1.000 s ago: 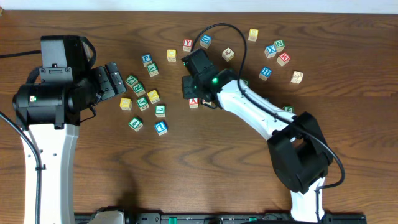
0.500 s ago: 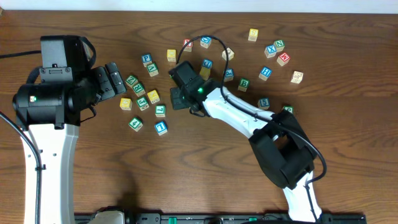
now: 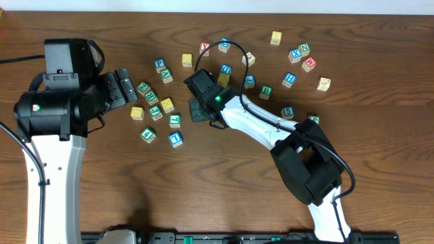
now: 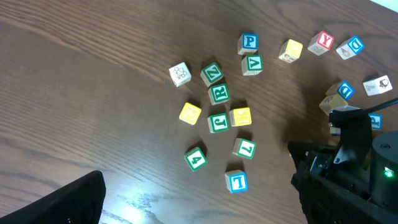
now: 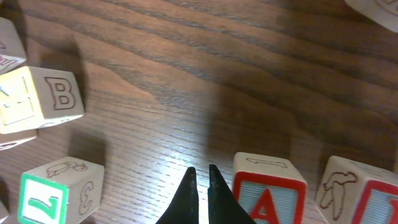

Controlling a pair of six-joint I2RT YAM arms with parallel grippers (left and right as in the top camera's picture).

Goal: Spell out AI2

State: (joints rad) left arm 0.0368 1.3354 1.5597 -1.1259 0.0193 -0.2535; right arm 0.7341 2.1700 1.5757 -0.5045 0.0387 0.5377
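1. Now the right gripper (image 5: pixel 200 186) is pinching shut on nothing near the table's (image 3: pixel 203 193) middle.
2. The red "A" block (image 5: pixel 270 194) is sitting just beside its tips.
3. The left gripper (image 3: pixel 125 85) is gaping open toward the left edge.

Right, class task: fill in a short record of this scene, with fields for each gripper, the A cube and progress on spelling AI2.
Left gripper: open, holding nothing, beside the left cluster of cubes
Right gripper: shut, holding nothing, tips near the table
A cube: red-framed, on the table, just beside the right gripper's tips
Progress: AI2 not yet lined up; cubes lie scattered
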